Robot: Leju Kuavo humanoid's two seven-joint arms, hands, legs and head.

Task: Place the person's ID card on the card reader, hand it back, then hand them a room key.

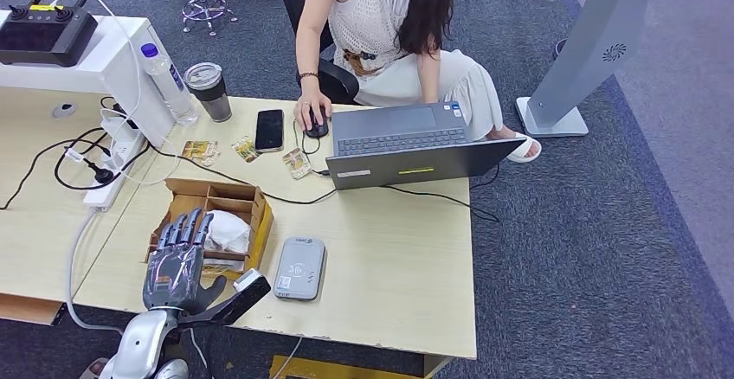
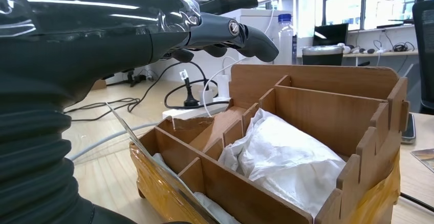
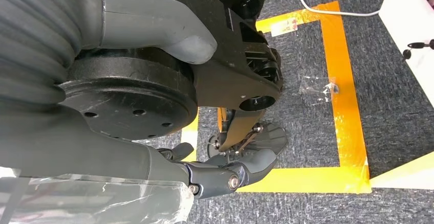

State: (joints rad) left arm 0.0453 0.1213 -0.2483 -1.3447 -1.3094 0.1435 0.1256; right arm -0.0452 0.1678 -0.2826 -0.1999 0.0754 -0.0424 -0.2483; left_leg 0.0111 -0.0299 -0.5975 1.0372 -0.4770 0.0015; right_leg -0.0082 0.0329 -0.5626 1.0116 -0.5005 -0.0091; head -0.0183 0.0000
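**Left robot hand spread above the wooden organizer, card reader beside it**

In the head view, the left robot hand is seen at the lower left of the frame, held flat with its fingers stretched apart and nothing gripped; its fingertips lie over the near edge of a compartmented wooden organizer box. In the left wrist view the same robot hand is shown above the box, apart from it, and crumpled white plastic is seen filling one compartment. No ID card or room key can be made out with certainty in any frame; whether cards lie in the box cannot be told.

A grey card reader lies flat on the tabletop, just right of the box at lower centre. Farther up the frame, an open laptop is placed before a seated person whose hand rests on a mouse. A black phone, a lidded tumbler and a clear water bottle are set toward the upper left, with a white power strip and cables at the left.

In the right wrist view, the right robot hand is seen hanging over grey carpet marked with orange tape; its fingers are extended, only slightly bent, with nothing in them.
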